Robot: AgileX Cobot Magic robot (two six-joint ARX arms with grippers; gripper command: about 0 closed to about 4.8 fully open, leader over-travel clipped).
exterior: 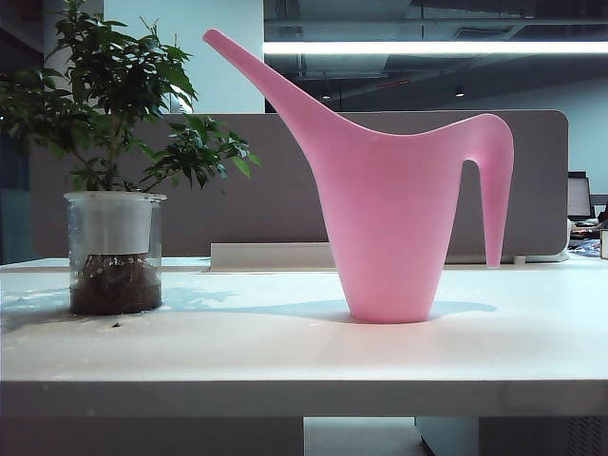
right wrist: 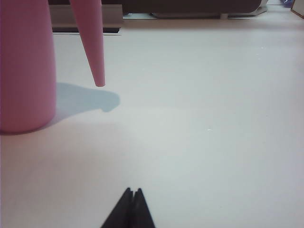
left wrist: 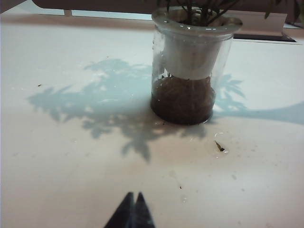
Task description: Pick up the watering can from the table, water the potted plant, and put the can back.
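The pink watering can (exterior: 389, 218) stands upright at the middle of the white table (exterior: 285, 356), its spout rising to the left and its pointed handle hanging on the right. The potted plant (exterior: 116, 249) stands at the left in a clear pot with dark soil. Neither arm shows in the exterior view. In the left wrist view my left gripper (left wrist: 133, 194) is shut and empty, well short of the potted plant (left wrist: 190, 71). In the right wrist view my right gripper (right wrist: 132, 190) is shut and empty, apart from the watering can (right wrist: 26, 66) and its handle tip (right wrist: 97, 76).
A grey-beige divider panel (exterior: 285, 190) backs the table. A pale low strip (exterior: 271, 255) lies along the foot of the panel. Small bits of soil (left wrist: 219, 146) lie near the pot. Office clutter (exterior: 584, 228) sits at the far right.
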